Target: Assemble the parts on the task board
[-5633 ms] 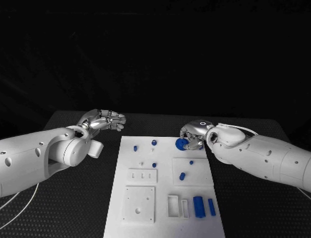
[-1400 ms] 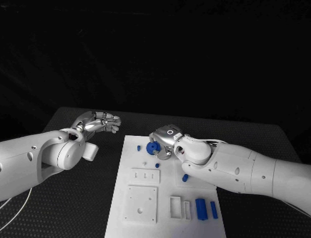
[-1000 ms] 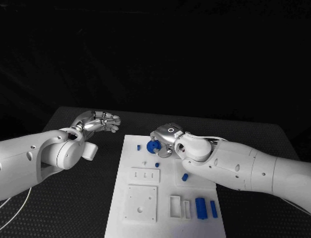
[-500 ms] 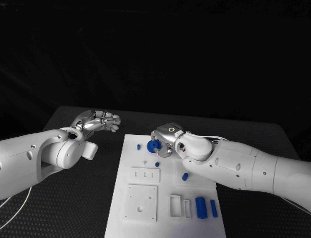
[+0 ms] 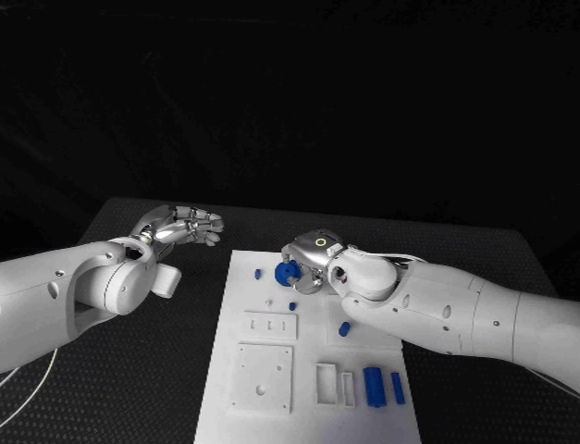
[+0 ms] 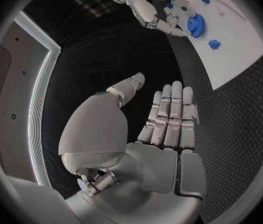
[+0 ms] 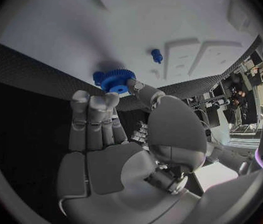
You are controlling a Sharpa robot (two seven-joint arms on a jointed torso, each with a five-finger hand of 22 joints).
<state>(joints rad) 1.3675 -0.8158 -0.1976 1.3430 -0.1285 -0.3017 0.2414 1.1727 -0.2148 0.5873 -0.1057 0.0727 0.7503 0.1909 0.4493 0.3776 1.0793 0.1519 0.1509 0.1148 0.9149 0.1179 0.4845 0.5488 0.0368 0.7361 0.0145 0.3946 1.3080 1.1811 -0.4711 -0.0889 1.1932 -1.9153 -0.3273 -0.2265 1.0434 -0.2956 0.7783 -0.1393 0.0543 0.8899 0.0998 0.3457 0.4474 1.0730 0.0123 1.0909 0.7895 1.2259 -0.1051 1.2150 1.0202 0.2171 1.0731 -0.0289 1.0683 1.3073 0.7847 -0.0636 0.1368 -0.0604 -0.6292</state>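
Since the earliest frame the right hand [image 5: 310,266] carries the gear [image 5: 286,272] to the board's [image 5: 256,407] 12 o'clock end, pinching its toothed rim; small, rigid, light. Left hand [image 5: 183,225] holds nothing, fingers straight.

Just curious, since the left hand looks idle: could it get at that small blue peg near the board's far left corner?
Probably yes. The left hand holds nothing, and nothing lies between it and the blue peg; the right hand works beside it.

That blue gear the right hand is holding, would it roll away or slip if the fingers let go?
The gear is round and toothed, so dropped on edge it would probably roll across the smooth board. Its teeth likely help the right hand keep hold. It looks like small rigid plastic, probably light and not floppy.
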